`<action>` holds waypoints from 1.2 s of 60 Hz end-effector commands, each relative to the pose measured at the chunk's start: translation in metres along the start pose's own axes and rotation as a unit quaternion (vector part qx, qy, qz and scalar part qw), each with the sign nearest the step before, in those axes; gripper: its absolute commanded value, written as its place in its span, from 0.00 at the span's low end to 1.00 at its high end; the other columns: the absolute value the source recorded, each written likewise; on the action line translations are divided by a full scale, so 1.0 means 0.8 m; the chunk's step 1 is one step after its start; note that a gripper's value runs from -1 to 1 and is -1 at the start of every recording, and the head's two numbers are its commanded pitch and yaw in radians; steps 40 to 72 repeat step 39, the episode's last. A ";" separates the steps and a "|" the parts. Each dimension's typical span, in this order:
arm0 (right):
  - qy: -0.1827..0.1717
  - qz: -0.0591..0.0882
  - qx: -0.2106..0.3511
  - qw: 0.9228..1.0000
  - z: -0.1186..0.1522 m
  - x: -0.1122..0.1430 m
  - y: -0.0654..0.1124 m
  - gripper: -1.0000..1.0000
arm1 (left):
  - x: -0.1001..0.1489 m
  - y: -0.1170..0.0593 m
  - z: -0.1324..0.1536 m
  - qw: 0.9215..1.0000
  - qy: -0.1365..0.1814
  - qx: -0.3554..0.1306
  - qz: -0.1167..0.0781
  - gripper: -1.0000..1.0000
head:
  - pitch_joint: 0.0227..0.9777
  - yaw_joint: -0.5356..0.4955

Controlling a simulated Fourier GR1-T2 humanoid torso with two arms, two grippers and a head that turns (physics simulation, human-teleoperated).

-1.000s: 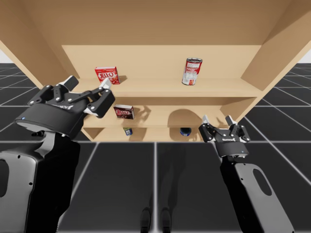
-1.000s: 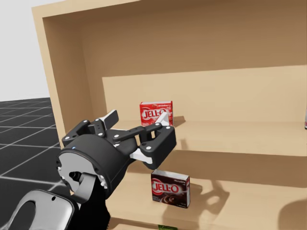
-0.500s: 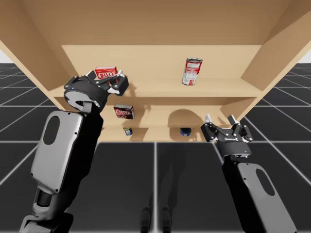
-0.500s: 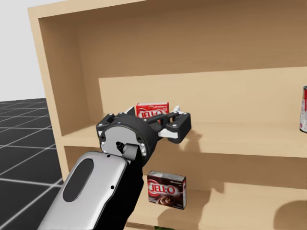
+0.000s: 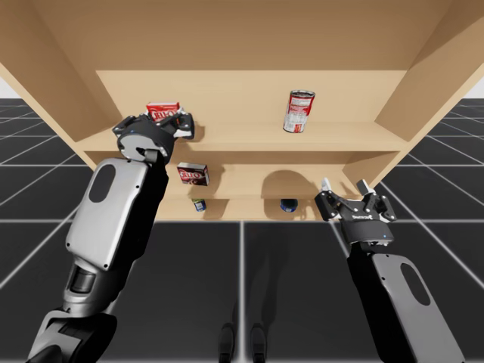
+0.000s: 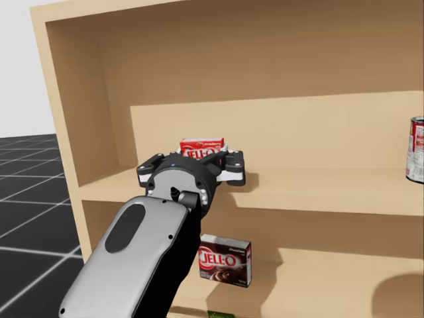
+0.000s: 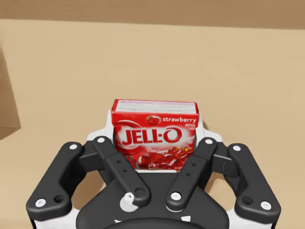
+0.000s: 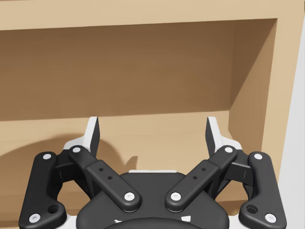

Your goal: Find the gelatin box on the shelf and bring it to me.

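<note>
A red-and-white can [image 5: 300, 111] stands upright up top; a dark brown box [image 5: 193, 174] sits one level lower, well apart.

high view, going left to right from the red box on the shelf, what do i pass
red box → dark brown box → red and white can → right gripper, jaws open

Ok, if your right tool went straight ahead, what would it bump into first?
Probably the shelf's back wall. My right tool is open, and nothing stands in between, though depth is hard to judge.
</note>
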 end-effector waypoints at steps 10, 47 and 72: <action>0.000 0.001 0.000 1.000 0.000 -0.001 0.000 0.00 | 0.010 0.000 0.027 0.999 -0.012 -0.045 -0.016 0.97 | 0.27 0.80; 0.001 0.013 0.003 1.000 -0.001 -0.006 0.005 0.00 | 0.021 0.011 0.151 0.996 -0.041 -0.072 -0.040 1.00 | 0.28 0.81; 0.001 0.013 0.003 1.000 -0.001 -0.006 0.005 0.00 | 0.021 0.011 0.151 0.996 -0.041 -0.072 -0.040 1.00 | 0.28 0.81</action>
